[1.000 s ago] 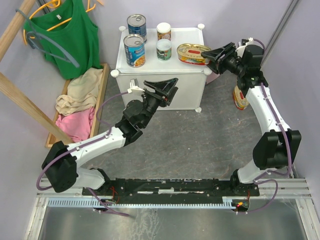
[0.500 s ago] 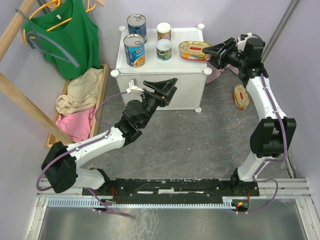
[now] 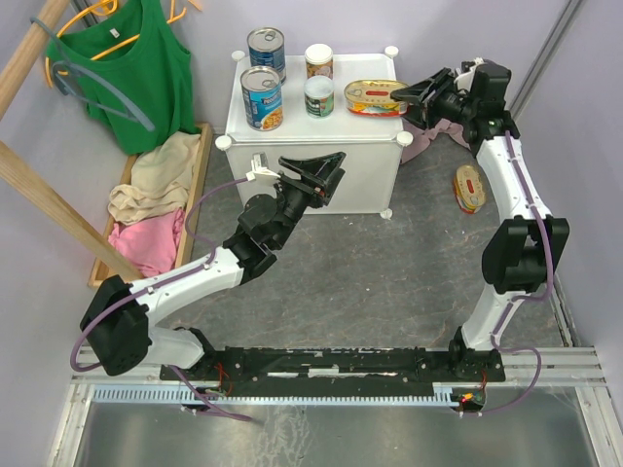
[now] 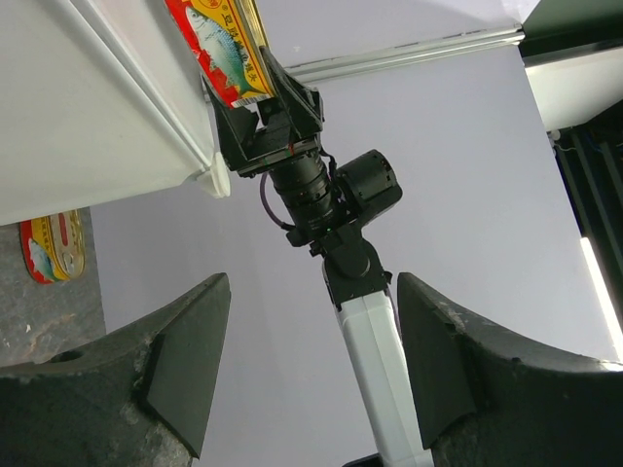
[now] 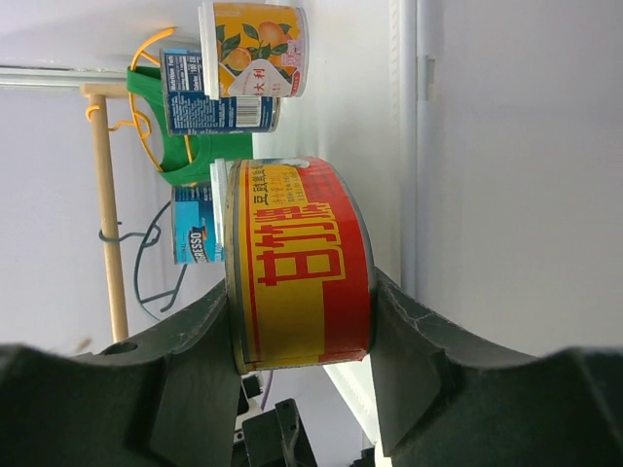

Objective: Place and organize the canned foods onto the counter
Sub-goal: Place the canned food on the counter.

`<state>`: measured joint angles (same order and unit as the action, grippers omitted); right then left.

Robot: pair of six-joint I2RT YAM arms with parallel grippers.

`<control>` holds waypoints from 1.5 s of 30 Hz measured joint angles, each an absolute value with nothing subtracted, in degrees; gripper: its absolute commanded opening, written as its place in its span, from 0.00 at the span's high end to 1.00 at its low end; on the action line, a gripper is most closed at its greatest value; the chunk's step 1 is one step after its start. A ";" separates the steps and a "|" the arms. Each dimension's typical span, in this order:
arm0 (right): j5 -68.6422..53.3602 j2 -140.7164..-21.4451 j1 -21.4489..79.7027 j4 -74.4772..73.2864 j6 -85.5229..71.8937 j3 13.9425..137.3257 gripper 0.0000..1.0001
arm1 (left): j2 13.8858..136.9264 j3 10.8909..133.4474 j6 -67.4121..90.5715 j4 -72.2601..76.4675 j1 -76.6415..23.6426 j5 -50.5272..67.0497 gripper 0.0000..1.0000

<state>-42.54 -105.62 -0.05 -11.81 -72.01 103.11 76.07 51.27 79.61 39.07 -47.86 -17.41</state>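
The counter (image 3: 341,131) is a white cabinet with four cans standing on its top: two tall blue ones (image 3: 262,97) (image 3: 266,49) and two small white-topped ones (image 3: 318,96) (image 3: 318,60). My right gripper (image 3: 404,97) (image 5: 302,292) is shut on a flat oval gold tin (image 3: 375,97) (image 5: 297,263) and holds it level over the top's right part. Whether the tin touches the top I cannot tell. A second oval tin (image 3: 469,188) (image 4: 54,248) lies on the floor to the right. My left gripper (image 3: 326,173) (image 4: 311,292) hangs open and empty before the counter's front.
A wooden tray (image 3: 201,175) of clothes lies left of the counter. A green top (image 3: 136,68) hangs on a hanger above it, with slanting wooden poles (image 3: 58,209) nearby. A pink object (image 3: 425,146) sits on the floor by the counter's right side.
My right gripper has moved the oval tin only slightly, over the right part of the counter's top. The left arm has not moved.
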 measured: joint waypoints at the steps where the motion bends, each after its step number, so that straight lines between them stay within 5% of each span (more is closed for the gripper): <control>1: -42.52 -105.89 -0.05 -12.82 -71.55 103.88 0.82 | 76.07 51.27 79.61 39.07 -47.86 -17.34 0.25; 32: -40.34 -110.61 0.43 -30.72 -58.43 118.28 0.23 | 76.14 51.27 78.94 38.68 -47.70 -16.45 0.24; 45: -40.25 -110.61 0.58 -30.65 -57.17 118.69 0.21 | 76.14 51.27 78.67 38.24 -47.70 -16.45 0.23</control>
<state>-40.25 -110.61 0.58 -30.65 -57.17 118.69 76.14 51.27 78.67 38.24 -47.70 -16.45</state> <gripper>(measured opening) 0.791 0.764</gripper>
